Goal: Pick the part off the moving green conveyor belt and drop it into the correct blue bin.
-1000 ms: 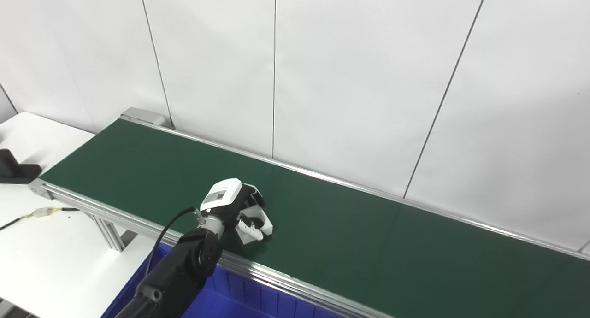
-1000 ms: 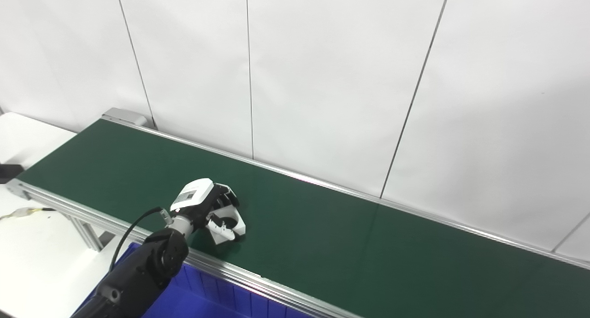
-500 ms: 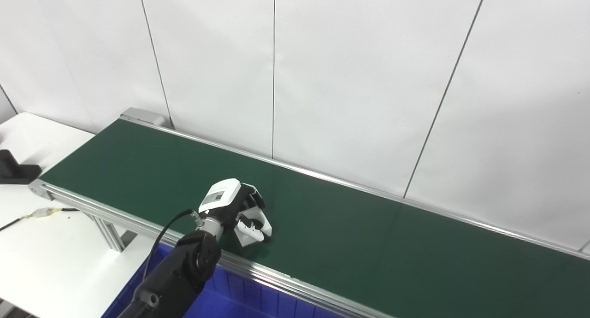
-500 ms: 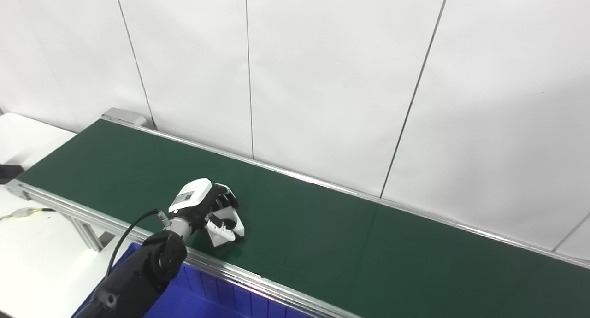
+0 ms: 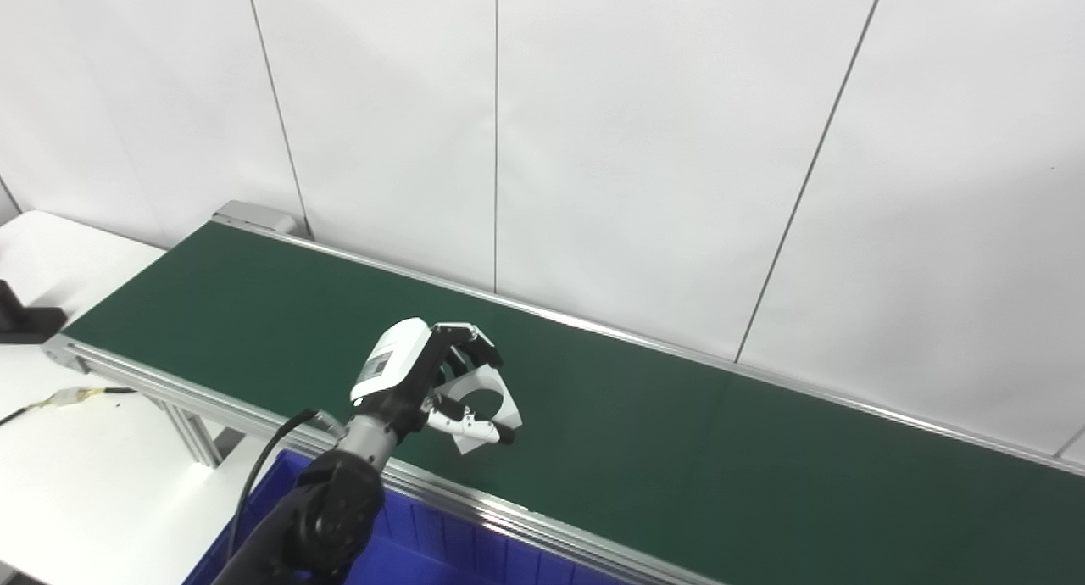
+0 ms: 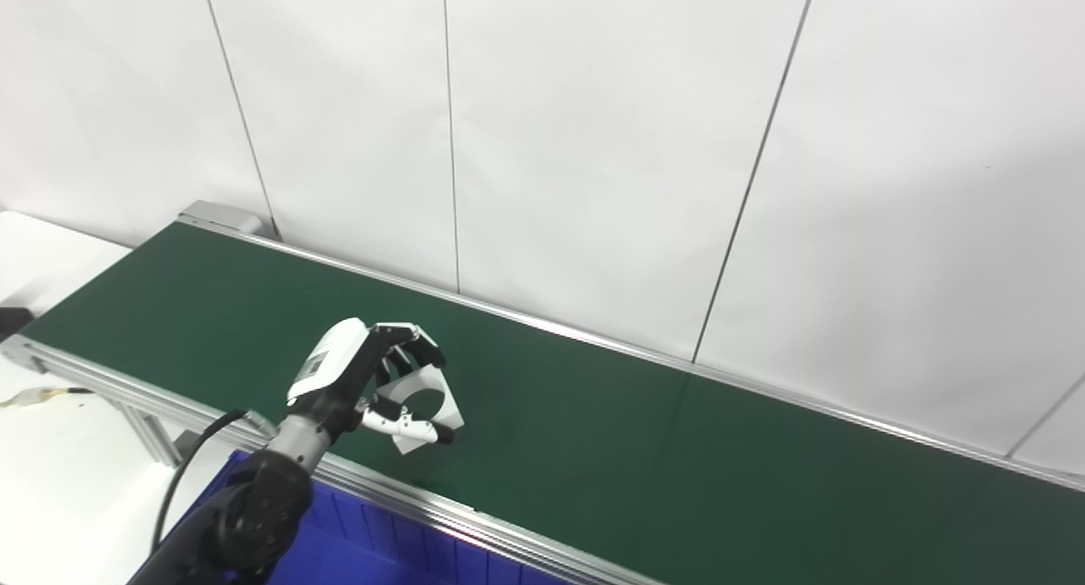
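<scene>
My left hand [image 5: 428, 377] is shut on a white part [image 5: 490, 403], a flat piece with a round hole in it. The hand holds the part just above the near side of the green conveyor belt [image 5: 678, 432]. It also shows in the right eye view [image 6: 373, 381], with the part [image 6: 428, 407] tilted between fingers and thumb. A blue bin [image 5: 407, 555] stands below the belt's near rail, under my forearm. My right hand is not in view.
The belt's silver near rail [image 5: 212, 403] runs along the front. A white table [image 5: 76, 449] lies at the left with a cable [image 5: 76, 392] and a black block [image 5: 21, 318] on it. White wall panels stand close behind the belt.
My left hand has lifted the white part off the belt and turned it up, so its round hole now shows. The camera has shifted slightly.
</scene>
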Controlling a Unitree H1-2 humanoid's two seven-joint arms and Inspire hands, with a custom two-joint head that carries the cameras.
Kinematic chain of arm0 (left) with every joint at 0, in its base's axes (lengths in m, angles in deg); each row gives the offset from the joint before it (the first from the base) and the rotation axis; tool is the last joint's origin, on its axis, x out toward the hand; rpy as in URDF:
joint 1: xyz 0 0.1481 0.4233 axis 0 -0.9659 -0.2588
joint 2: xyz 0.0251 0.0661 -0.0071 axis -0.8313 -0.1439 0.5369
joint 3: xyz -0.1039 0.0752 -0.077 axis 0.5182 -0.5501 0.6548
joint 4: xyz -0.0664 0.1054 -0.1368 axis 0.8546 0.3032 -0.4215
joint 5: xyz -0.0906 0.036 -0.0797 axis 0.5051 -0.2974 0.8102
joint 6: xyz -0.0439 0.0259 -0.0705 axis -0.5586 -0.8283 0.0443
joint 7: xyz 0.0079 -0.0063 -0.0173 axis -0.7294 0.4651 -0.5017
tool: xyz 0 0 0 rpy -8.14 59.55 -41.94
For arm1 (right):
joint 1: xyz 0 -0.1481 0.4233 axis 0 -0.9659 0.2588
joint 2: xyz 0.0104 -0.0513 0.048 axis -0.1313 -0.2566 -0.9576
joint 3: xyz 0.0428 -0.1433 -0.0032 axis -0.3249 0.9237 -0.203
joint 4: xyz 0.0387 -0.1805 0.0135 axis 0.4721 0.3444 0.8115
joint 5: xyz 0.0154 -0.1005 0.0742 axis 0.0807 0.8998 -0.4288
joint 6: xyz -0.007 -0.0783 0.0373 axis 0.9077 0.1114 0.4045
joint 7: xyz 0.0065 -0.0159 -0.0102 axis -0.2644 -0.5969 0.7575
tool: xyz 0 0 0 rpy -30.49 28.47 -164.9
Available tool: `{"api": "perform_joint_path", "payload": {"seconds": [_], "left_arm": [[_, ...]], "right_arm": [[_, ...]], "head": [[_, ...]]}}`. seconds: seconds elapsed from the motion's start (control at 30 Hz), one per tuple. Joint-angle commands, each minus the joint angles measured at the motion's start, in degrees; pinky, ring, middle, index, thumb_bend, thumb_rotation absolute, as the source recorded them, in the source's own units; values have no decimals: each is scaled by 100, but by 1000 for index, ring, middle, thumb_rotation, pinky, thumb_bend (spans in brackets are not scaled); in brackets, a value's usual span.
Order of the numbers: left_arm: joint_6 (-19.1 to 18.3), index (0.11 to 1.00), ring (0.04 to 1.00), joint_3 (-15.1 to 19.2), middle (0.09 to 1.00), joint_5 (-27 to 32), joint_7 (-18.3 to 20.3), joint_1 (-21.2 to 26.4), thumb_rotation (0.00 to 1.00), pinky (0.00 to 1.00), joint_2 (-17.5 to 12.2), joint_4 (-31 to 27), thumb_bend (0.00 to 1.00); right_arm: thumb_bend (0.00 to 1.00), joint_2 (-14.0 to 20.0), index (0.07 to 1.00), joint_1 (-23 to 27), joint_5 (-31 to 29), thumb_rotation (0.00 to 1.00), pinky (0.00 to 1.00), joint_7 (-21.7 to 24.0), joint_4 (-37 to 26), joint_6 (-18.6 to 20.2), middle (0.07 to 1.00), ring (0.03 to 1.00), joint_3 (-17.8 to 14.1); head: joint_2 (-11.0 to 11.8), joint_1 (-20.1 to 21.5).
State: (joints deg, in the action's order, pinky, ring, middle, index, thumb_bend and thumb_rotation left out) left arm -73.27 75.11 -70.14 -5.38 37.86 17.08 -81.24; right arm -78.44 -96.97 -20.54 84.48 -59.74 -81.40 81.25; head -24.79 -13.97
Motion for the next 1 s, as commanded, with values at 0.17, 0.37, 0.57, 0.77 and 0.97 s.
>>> {"api": "perform_joint_path", "payload": {"seconds": [0.17,0.37,0.57,0.77,0.97], "left_arm": [[285,527,399,204,487,256,75,-215,0,364,-51,-579,495],[698,522,413,254,483,488,99,-416,0,390,-91,-370,496],[1091,497,438,280,500,687,189,-554,0,427,-130,-152,498],[1435,503,435,301,495,796,222,-684,0,416,-117,10,498],[1391,500,432,292,500,815,359,-789,0,406,-118,-6,498]], "right_arm": [[857,-51,844,-22,118,207,640,7,-407,233,818,770,13],[865,-133,840,-53,198,247,634,-20,-529,308,817,762,37],[861,-235,840,-124,234,241,632,-24,-733,438,821,756,77],[841,-309,856,-177,309,285,659,-15,-867,619,838,778,124],[830,-396,865,-192,291,319,673,-50,-862,608,845,786,138]], "head": [[-330,431],[-560,781],[-837,1211],[-1024,1452],[-1274,1740]]}}
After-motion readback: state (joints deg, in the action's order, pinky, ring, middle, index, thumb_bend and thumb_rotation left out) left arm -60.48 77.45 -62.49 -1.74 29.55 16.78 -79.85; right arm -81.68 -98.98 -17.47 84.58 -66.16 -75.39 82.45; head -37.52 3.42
